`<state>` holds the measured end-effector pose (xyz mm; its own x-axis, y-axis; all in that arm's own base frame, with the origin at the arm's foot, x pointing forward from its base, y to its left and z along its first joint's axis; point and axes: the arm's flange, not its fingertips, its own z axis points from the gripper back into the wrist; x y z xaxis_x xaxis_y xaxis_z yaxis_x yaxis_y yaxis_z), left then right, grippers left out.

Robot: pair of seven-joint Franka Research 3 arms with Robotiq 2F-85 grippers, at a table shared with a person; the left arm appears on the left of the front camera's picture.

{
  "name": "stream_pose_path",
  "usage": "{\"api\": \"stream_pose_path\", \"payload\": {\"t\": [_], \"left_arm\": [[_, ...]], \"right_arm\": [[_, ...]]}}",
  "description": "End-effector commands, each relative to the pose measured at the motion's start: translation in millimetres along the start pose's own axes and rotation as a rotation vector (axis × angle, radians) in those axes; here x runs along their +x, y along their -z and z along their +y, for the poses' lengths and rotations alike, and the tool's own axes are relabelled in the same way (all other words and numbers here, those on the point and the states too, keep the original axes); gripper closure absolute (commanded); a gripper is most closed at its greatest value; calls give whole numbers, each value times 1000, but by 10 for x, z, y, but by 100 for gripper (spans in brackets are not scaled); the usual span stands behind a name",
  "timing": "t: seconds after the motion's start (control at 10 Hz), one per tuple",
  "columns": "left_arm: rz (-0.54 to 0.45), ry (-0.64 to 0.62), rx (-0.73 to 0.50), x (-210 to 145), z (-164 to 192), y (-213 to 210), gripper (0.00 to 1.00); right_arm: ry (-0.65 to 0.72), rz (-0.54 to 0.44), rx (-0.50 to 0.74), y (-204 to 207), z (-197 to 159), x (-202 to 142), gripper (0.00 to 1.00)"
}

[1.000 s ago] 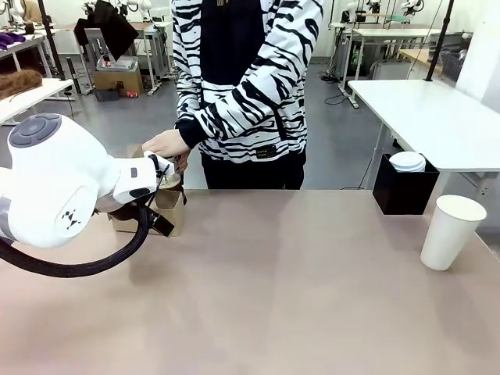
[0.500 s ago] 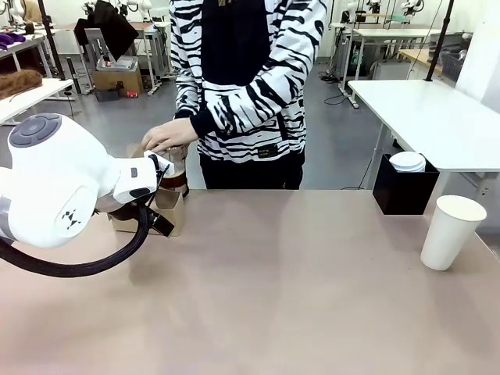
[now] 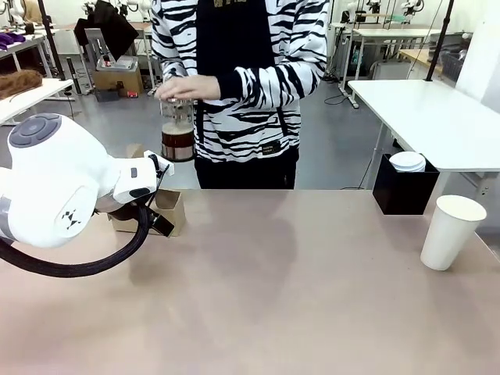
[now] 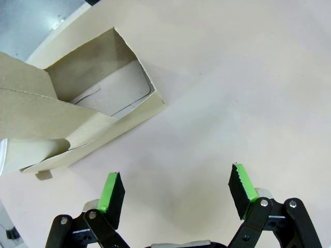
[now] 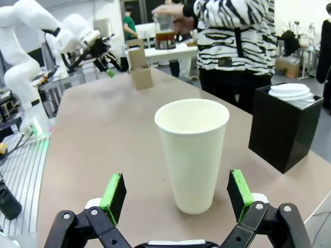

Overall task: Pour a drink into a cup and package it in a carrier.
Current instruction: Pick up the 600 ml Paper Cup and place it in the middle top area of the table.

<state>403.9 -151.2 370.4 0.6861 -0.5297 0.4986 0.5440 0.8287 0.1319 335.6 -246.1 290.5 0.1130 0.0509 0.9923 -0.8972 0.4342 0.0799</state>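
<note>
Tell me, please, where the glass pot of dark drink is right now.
In the front view the glass pot hangs in the air at the far left of the table, gripped from above by the person's hand, higher than the carrier.

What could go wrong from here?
The paper cup stands near the table's right edge; the open right gripper could tip it.
The person's hand holds the plunger pot by its top, far from the cup: spill risk.
The open left gripper hangs beside the carrier and might shove it.
</note>
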Motion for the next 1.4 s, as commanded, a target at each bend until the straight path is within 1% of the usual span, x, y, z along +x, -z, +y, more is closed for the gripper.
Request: {"api": "stream_pose_path", "payload": {"t": [0.0, 0.3, 0.4, 0.5, 0.8, 0.9, 1.0, 1.3], "left_arm": [[-1, 1, -1, -1, -2, -2, 0], [-1, 1, -1, -1, -2, -2, 0], [-1, 1, -1, -1, -2, -2, 0], [-1, 1, -1, -1, -2, -2, 0], [-1, 1, -1, -1, -2, -2, 0], [-1, 1, -1, -1, -2, -2, 0], [-1, 1, -1, -1, -2, -2, 0], [-1, 1, -1, -1, -2, -2, 0]], "right_arm": [[-36, -30, -40, 27, -115, -135, 0], [-28, -43, -80, 120, -184, -260, 0], [1, -6, -100, 112, -234, -296, 0], [7, -35, -44, 88, -104, -244, 0], [12, -27, -59, 92, -139, -286, 0], [58, -13, -96, 252, -177, -225, 0], [84, -19, -93, 366, -229, -242, 0], [126, -99, -105, 546, -265, -345, 0]]}}
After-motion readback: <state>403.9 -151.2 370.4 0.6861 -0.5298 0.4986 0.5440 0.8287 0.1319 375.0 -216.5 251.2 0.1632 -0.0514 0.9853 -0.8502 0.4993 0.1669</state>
